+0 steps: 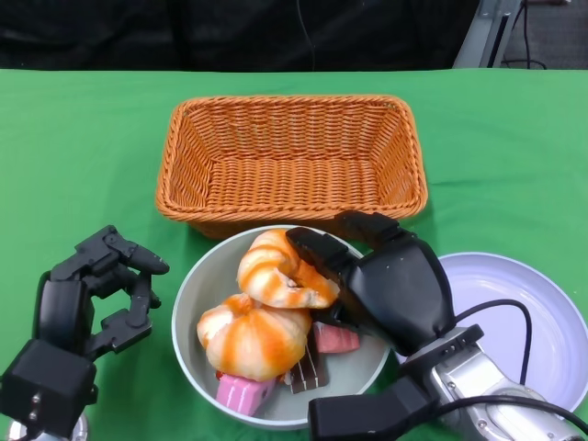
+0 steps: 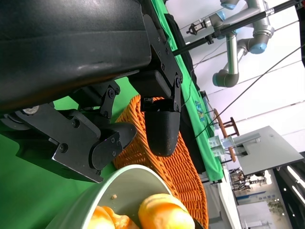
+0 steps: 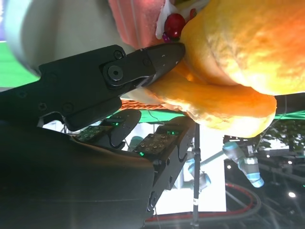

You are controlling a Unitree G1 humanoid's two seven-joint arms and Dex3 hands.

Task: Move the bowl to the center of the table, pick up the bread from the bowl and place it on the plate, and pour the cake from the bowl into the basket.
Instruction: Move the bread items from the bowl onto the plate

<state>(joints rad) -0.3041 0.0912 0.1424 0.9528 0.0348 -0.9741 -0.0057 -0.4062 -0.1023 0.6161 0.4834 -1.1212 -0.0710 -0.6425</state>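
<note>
**Right hand closes on the bread in the bowl**

The green table (image 1: 83, 138) fills the head view. At its far middle stands the orange wicker basket (image 1: 289, 156), a rectangular one, with nothing showing inside it. Just in front of the basket, nearly touching its near wall, sits the pale grey-green bowl (image 1: 188, 299). To the bowl's right, partly hidden by the right forearm, lies the white plate (image 1: 542, 303).

In the bowl, two glazed orange bread rolls are heaped: the upper bread (image 1: 276, 271) rests towards the basket side, the lower bread (image 1: 253, 340) nearer the robot. Under and beside them lie pieces of cake (image 1: 243, 393), pink and brown.

The right hand (image 1: 354, 276) reaches into the bowl from the right; its fingers (image 3: 143, 64) press against the upper bread, and the right wrist view shows one black fingertip pushed into the roll's side, with the other fingers below it.

The left hand (image 1: 101, 289) hovers over the cloth just left of the bowl, fingers nearly closed and holding nothing.
</note>
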